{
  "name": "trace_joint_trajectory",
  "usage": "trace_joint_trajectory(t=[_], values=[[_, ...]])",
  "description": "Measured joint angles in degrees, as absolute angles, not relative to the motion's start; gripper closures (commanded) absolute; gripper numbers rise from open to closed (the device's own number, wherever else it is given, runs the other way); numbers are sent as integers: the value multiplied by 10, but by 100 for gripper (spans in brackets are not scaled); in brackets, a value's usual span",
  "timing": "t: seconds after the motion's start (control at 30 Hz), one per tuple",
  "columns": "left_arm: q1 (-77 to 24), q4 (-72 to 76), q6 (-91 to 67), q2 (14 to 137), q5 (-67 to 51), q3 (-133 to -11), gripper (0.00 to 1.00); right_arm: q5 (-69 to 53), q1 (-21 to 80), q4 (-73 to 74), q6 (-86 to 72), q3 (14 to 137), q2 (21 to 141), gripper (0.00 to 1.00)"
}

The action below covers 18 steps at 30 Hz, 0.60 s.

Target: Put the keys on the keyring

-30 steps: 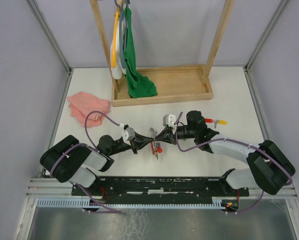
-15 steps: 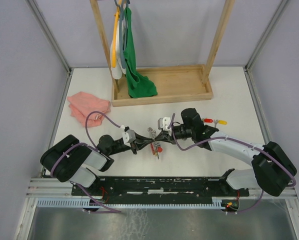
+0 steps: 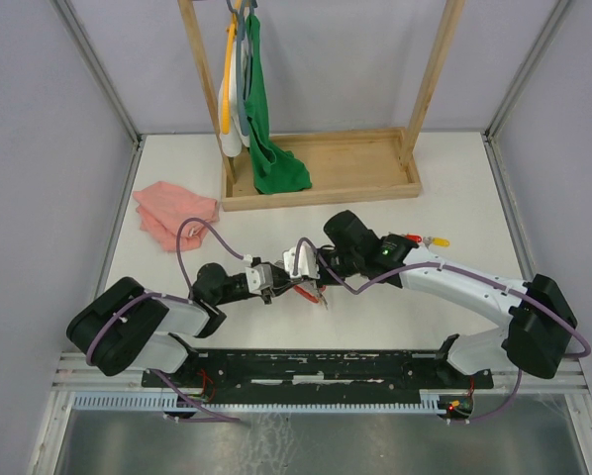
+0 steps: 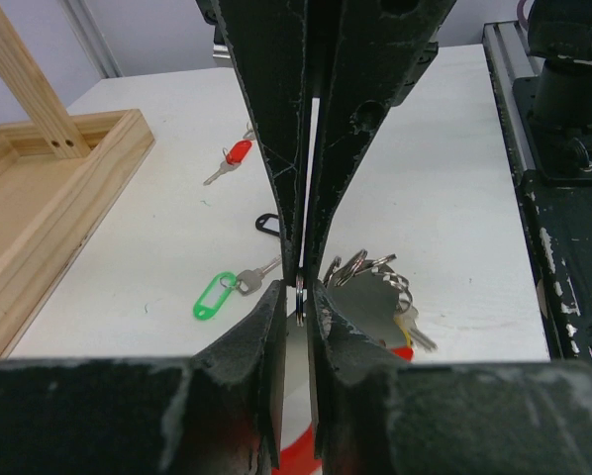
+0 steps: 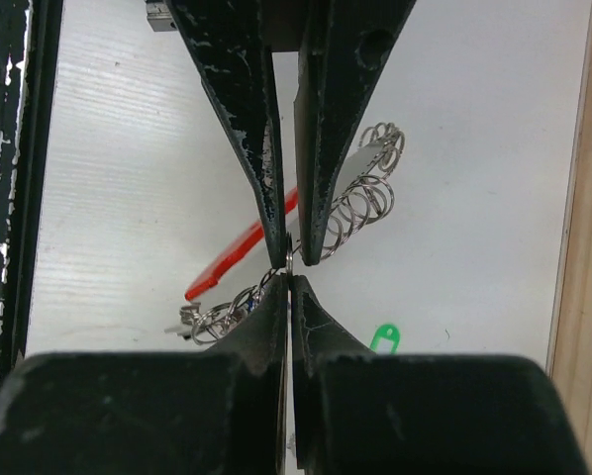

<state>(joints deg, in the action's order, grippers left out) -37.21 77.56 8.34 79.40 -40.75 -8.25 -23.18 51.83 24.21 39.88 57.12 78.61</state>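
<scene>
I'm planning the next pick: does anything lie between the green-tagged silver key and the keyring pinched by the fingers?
No loose object. The green-tagged silver key lies on the white table well below the thin metal keyring; only the left gripper's and right gripper's fingers crowd it.

Keyring (image 3: 314, 293) centre, cloth (image 3: 174, 213) behind-left, tray (image 3: 326, 194) behind

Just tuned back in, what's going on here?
Both arms meet mid-table over the keyring. The right gripper is shut on its thin wire; the left gripper has its jaws slightly apart around the same wire. A bunch of keys lies right beside the pinch; a green-tagged key and a red-tagged key lie loose on the table.
</scene>
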Motion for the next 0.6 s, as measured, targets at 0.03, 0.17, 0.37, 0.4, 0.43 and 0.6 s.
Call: trace_joint_trajectory(t=[0.03, 0.17, 0.37, 0.4, 0.43, 0.6], values=[[-373, 773, 85, 795, -408, -83, 81, -224, 522, 250, 403, 576, 788, 99], [-375, 762, 89, 796, -407, -83, 81, -196, 536, 283, 416, 590, 790, 99], [-377, 751, 93, 797, -406, -85, 89, -170, 551, 310, 426, 612, 803, 99], [-377, 751, 93, 798, -406, -85, 89, -166, 553, 312, 426, 614, 804, 99], [-377, 752, 93, 800, -406, -85, 89, -164, 554, 314, 427, 615, 805, 99], [-378, 756, 93, 808, -408, -86, 88, -157, 559, 317, 427, 615, 807, 99]])
